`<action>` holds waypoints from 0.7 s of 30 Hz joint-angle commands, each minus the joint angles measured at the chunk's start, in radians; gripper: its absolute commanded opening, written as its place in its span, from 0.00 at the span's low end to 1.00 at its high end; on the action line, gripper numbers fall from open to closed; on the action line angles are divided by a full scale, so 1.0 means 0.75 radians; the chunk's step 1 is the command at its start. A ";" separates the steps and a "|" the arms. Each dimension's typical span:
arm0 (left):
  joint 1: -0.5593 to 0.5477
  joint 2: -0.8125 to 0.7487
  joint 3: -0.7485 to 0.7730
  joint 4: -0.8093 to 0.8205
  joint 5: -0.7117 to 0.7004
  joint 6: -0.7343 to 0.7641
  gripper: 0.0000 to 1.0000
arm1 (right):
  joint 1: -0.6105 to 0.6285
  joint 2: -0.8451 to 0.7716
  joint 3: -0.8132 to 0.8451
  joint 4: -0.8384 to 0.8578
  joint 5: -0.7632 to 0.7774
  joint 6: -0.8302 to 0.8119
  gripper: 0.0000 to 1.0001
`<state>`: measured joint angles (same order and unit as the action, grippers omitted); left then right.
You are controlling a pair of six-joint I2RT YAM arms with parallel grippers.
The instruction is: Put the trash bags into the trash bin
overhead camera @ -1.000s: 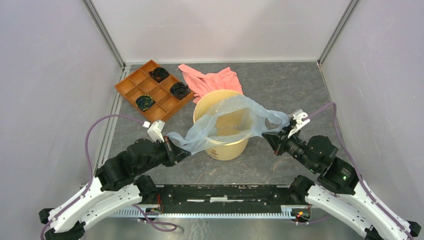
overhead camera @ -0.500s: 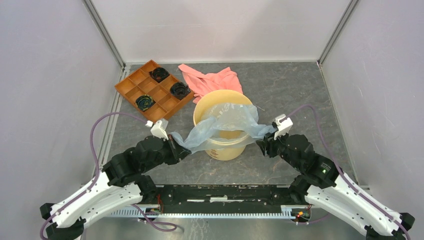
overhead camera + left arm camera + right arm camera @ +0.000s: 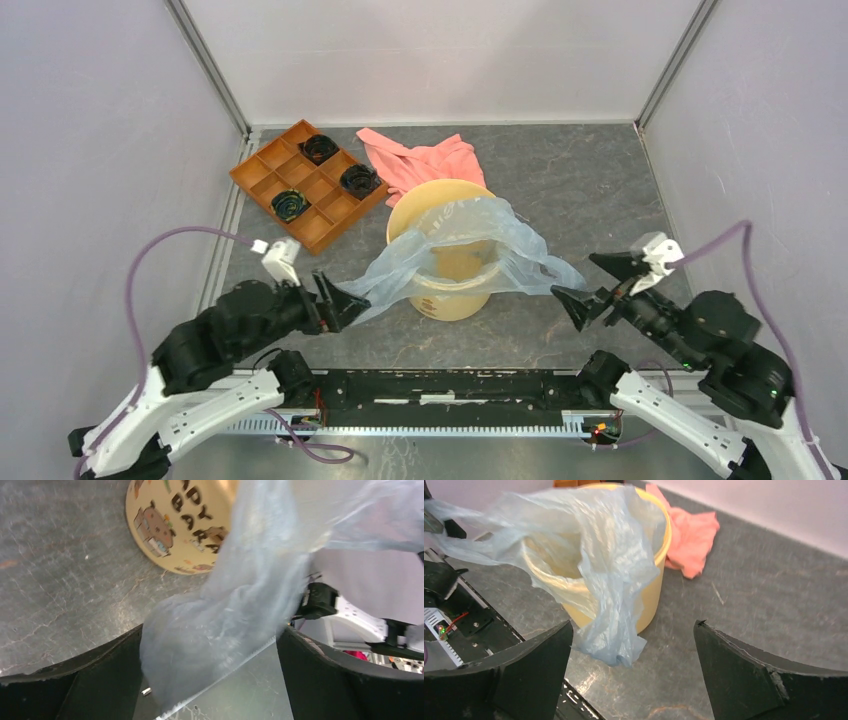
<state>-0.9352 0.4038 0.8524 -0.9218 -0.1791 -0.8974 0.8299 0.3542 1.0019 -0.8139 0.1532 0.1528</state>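
Note:
The pale blue trash bag point(image 3: 470, 245) lies draped over the mouth of the tan-yellow trash bin point(image 3: 455, 298), with its ends trailing down both sides. My left gripper point(image 3: 340, 300) is open at the bag's left tail. In the left wrist view that tail point(image 3: 225, 630) hangs loose between the wide jaws of the left gripper point(image 3: 210, 630), below the bin's printed wall point(image 3: 170, 525). My right gripper point(image 3: 592, 285) is open, just right of the bag's right tail. Seen from the right wrist, the bag point(image 3: 609, 580) hangs down the bin point(image 3: 651, 595), ahead of the right gripper point(image 3: 634, 627).
An orange-brown compartment tray point(image 3: 262, 172) with dark items sits at the back left. A salmon-pink cloth point(image 3: 420, 160) lies behind the bin and also shows in the right wrist view as the pink cloth point(image 3: 689, 540). Walls enclose the grey table.
Both grippers have opened and let go of the bag. Both arms have pulled back outward from the bin. The bag, stretched between them before, has slumped over the bin.

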 commanded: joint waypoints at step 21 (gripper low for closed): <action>0.005 0.682 0.614 0.044 0.124 0.652 1.00 | -0.002 0.557 0.196 0.396 0.230 -0.275 0.74</action>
<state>-0.9352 0.8879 1.3033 -0.9253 -0.0986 -0.5163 0.8303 0.7841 1.1740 -0.6250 0.1169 -0.0795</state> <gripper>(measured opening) 0.996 0.831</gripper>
